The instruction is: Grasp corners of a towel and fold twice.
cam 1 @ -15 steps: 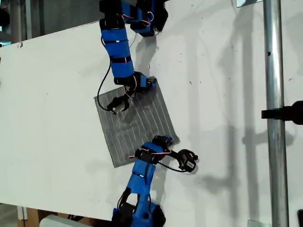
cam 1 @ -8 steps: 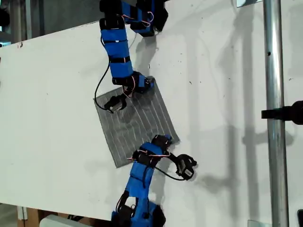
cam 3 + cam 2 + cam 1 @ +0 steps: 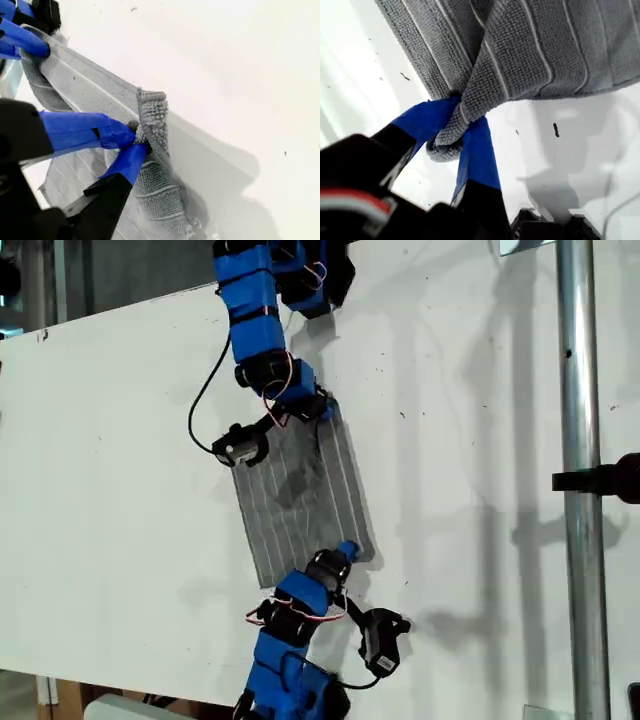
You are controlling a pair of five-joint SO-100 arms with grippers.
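The towel lies near the middle of the white bench in the exterior view, a grey striped strip running between the two arms, partly lifted and drawn in on the exterior view's left side. One of the corners sits bunched between the blue jaws of my first gripper, which are clamped together on it, the fabric hanging over the bench and the rest of the cloth spreading away beyond the jaws. A second corner stands up pinched in my second gripper, whose jaws are likewise closed on the cloth, with the folded edge trailing off toward the other arm's blue jaws at the far end. From the wrist views I cannot tell which of the two arms in the exterior view is which. A metal pole stands upright at the exterior view's right.
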